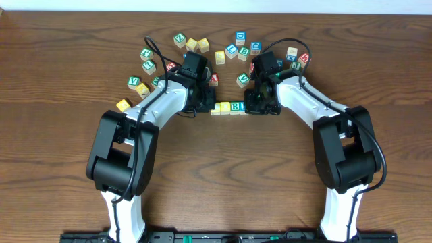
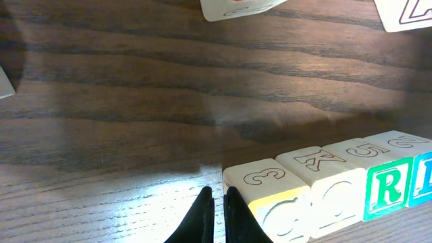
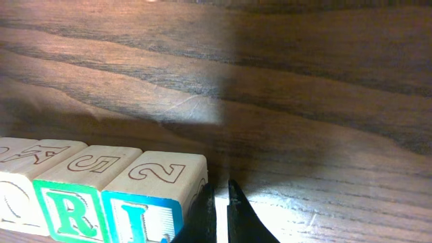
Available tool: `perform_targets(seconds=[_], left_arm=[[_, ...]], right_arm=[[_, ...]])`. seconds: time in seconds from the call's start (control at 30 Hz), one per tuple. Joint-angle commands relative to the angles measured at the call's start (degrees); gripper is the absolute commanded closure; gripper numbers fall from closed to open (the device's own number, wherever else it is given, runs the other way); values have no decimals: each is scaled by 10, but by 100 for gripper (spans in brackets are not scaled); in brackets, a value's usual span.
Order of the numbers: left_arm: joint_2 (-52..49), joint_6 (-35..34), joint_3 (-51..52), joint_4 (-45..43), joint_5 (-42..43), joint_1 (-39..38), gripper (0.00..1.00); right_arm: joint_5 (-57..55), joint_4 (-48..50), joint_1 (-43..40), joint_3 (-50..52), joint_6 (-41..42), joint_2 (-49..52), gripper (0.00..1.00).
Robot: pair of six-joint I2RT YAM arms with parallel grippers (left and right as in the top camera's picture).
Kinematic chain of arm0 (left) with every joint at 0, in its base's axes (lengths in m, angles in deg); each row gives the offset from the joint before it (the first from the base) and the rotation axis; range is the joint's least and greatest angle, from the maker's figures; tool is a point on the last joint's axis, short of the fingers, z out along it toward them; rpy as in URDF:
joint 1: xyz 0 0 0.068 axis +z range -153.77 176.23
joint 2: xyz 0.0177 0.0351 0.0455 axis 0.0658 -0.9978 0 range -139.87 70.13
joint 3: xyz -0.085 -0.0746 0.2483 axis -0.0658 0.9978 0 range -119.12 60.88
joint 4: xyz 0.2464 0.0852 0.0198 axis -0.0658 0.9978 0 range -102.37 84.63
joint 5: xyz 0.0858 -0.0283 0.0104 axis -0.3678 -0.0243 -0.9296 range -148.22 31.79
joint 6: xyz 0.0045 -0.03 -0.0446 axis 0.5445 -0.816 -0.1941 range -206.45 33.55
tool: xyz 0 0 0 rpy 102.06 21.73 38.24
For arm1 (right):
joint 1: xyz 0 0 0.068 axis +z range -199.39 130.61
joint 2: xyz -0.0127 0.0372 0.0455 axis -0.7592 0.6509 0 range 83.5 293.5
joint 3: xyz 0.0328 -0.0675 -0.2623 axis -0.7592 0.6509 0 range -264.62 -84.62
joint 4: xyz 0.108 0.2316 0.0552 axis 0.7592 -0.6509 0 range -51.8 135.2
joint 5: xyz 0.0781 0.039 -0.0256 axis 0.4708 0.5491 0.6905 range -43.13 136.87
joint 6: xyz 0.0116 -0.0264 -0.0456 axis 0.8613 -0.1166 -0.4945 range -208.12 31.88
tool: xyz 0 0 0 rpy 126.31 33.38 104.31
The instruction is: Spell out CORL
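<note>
Four letter blocks stand in a row on the wooden table: yellow C (image 2: 270, 196), yellow O (image 2: 331, 182), green R (image 2: 386, 181) and blue L (image 2: 422, 172). In the overhead view the row (image 1: 228, 106) lies between the two grippers. My left gripper (image 2: 219, 197) is shut and empty, its tips right next to the left side of the C block; it also shows in the overhead view (image 1: 206, 106). My right gripper (image 3: 220, 190) is shut and empty, its tips against the right side of the L block (image 3: 152, 192), next to the R block (image 3: 77, 185).
Several loose letter blocks lie scattered behind the arms, from the far left (image 1: 133, 82) across the back (image 1: 240, 38) to the right (image 1: 295, 55). One yellow block (image 1: 123, 104) lies left of the left arm. A loose block (image 2: 236, 7) shows at the top of the left wrist view.
</note>
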Motion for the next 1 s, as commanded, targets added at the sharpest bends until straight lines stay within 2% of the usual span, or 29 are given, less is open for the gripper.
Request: perform_targets(seconds=[0.0,0.47,0.97], left_arm=[[-12,7,5,-1,10,-2,93],[-12,8,5,-9,7,-2,92],[-11,7,4,-11,3,6,92]], right_arm=[[8,4,9,1,-15,-4,96],[16,-11,11,1,-15,-4,97],[1,-14,-6,-19,-9,-10,93]])
